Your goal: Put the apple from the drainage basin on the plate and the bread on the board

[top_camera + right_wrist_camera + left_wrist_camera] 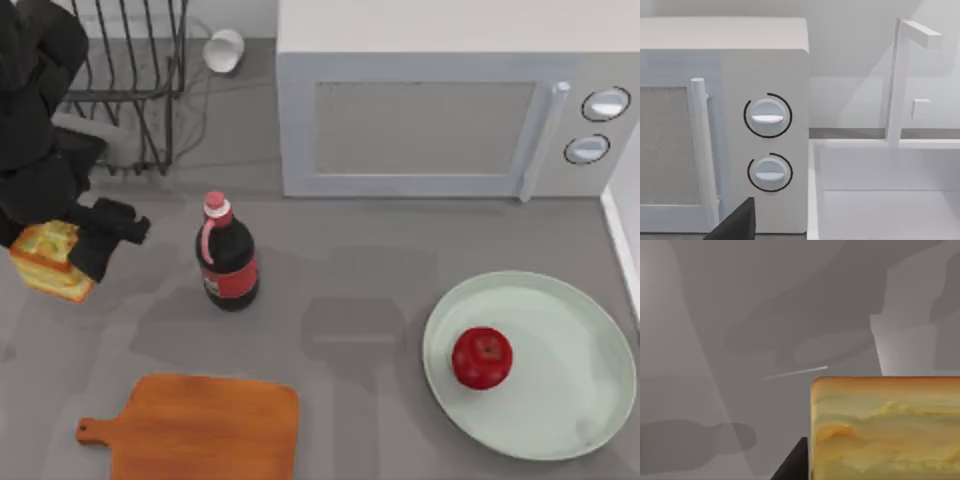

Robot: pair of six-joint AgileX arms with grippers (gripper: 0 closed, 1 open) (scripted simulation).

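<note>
The red apple (482, 357) lies on the mint-green plate (560, 420) at the right of the table, left of the plate's middle. My left gripper (78, 250) hangs at the far left, shut on the bread (45, 262), a thick golden slice held above the table. In the left wrist view the bread (885, 427) sits close to the camera over bare grey table. The wooden board (205, 430) lies flat at the front left, well below and to the right of the held bread, with nothing on it. A dark part of my right gripper (735, 225) faces the microwave.
A dark red-capped bottle (228, 262) stands upright between the bread and the table's middle, just behind the board. A dark wire rack (130, 80) and a tipped white cup (224, 48) are at the back left. The microwave (430, 120) fills the back; a white sink (885, 200) lies to its right.
</note>
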